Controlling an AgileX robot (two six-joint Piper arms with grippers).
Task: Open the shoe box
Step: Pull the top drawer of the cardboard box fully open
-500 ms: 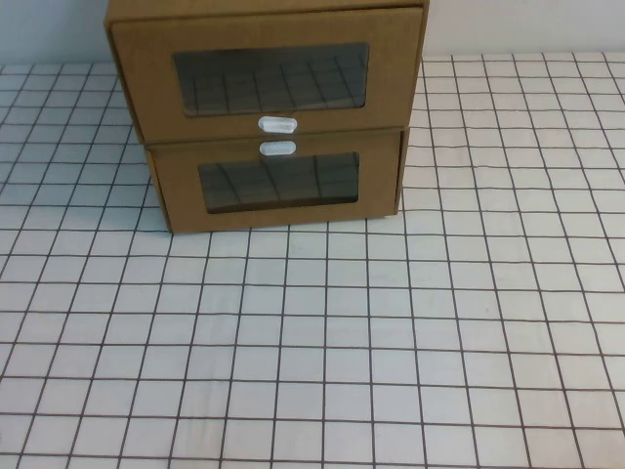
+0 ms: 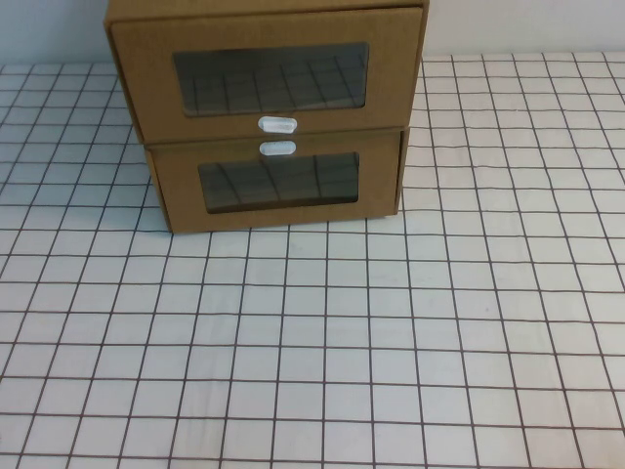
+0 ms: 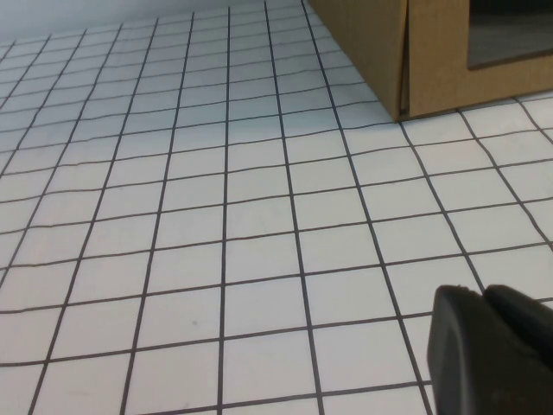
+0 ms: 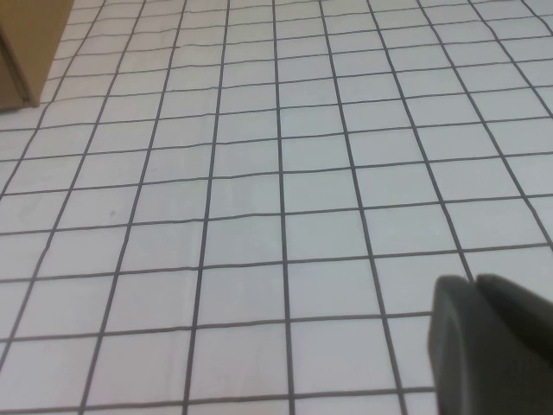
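Two stacked cardboard compartments make up the shoe box [image 2: 266, 117], set at the upper centre-left of the high view on the gridded counter [image 2: 410, 342]. Each front has a dark window. The upper pull tab [image 2: 277, 124] sits just above the lower pull tab [image 2: 277, 148]. Neither arm shows here.

In the left wrist view the box's lower corner fills the upper right. The left gripper [image 3: 484, 298] is well apart from it at the lower right, jaws pressed together and holding nothing.

In the right wrist view only a sliver of the box shows at upper left. The right gripper [image 4: 475, 284] sits at lower right, jaws likewise closed and empty.

To do the reach well, I judge, one arm should part its jaws early and meet a tab squarely from the front. It should then pull straight outward so the light box does not slide.
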